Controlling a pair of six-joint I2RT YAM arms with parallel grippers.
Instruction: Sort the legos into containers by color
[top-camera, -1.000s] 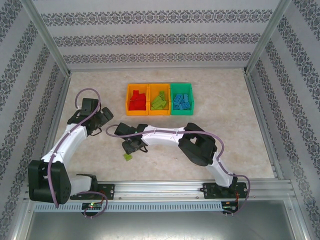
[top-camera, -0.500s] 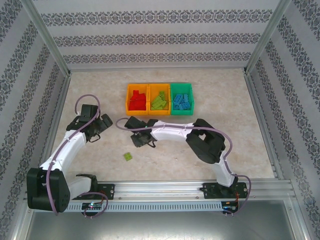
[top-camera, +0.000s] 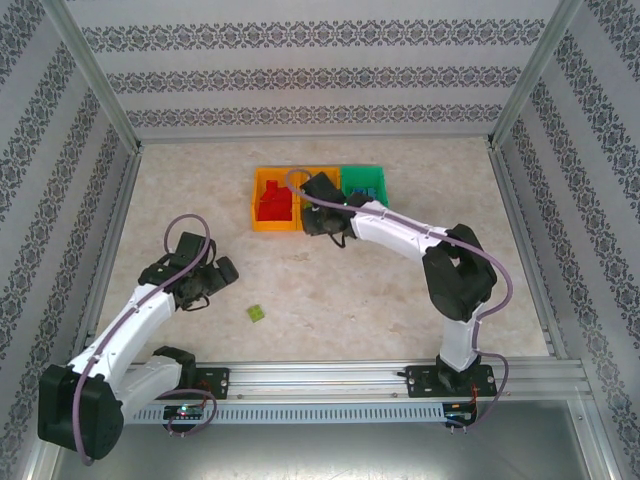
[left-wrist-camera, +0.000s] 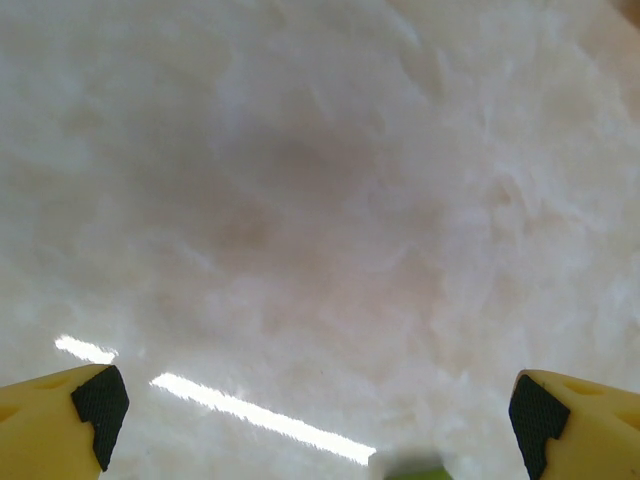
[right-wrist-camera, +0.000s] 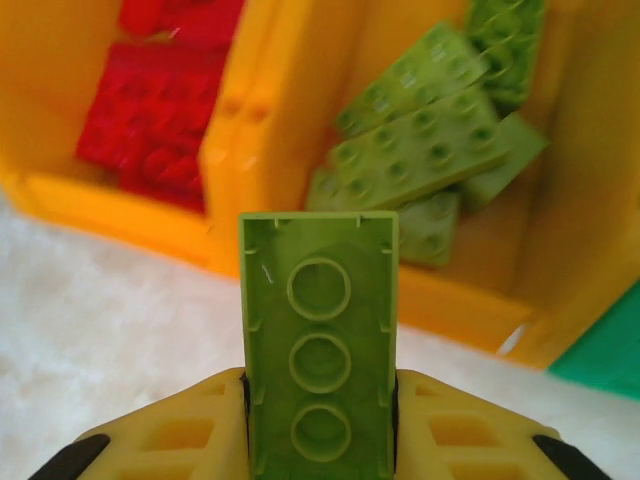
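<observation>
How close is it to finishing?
Nearly. Red legos sit in the left orange bin, lime ones in the middle bin, blue ones in the green bin. The right gripper holds a lime lego before the middle bin. One loose lime lego lies on the table near the open left gripper.

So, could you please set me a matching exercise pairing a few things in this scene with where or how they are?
1 red legos
2 held lego
3 loose lego
4 left gripper

A on the table
B in an orange bin
C open
D in the right gripper

Pairs: 1-B, 2-D, 3-A, 4-C.
</observation>
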